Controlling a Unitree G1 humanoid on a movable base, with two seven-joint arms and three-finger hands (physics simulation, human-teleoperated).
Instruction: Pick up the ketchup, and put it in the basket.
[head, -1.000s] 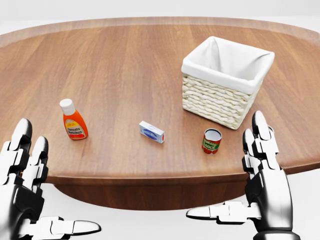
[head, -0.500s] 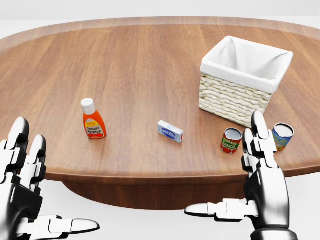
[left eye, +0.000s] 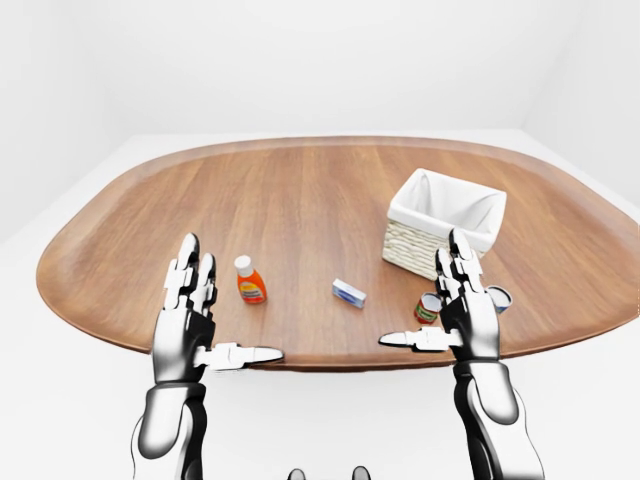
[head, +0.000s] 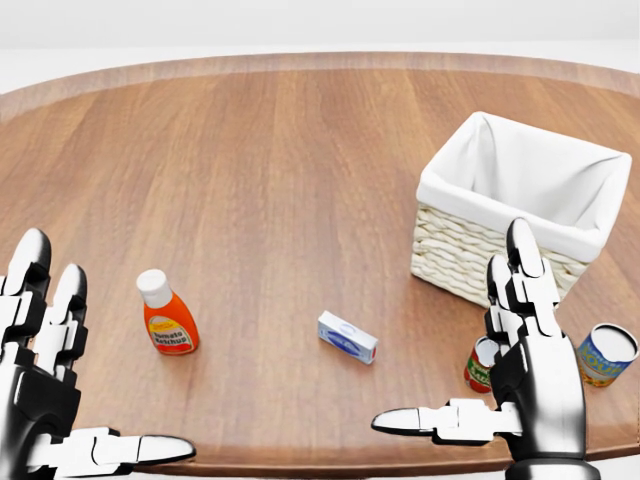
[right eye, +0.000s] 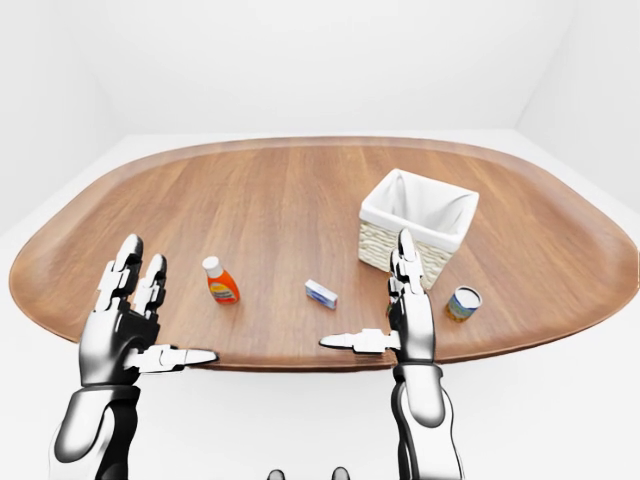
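Head view: the ketchup (head: 168, 316) is seen standing up on the wooden table (head: 280, 150), its long side pointing up and its white cap on top. It is placed just up and to the right of the left hand (head: 48, 385), and it is not touched by it. The left hand is held flat and spread wide, with the thumb stuck out sideways, and nothing is held in it. The right hand (head: 520, 375) is spread the same way and is also empty. The ketchup lies well apart from it, off to its left, past a small blue and white box (head: 347, 337). So the left hand is judged to be the nearer one for the pick. The bottle is small and orange-red, with a label on its side. The basket (head: 520, 205) is found just above the right hand, with two cans (head: 607, 355) beside that hand.
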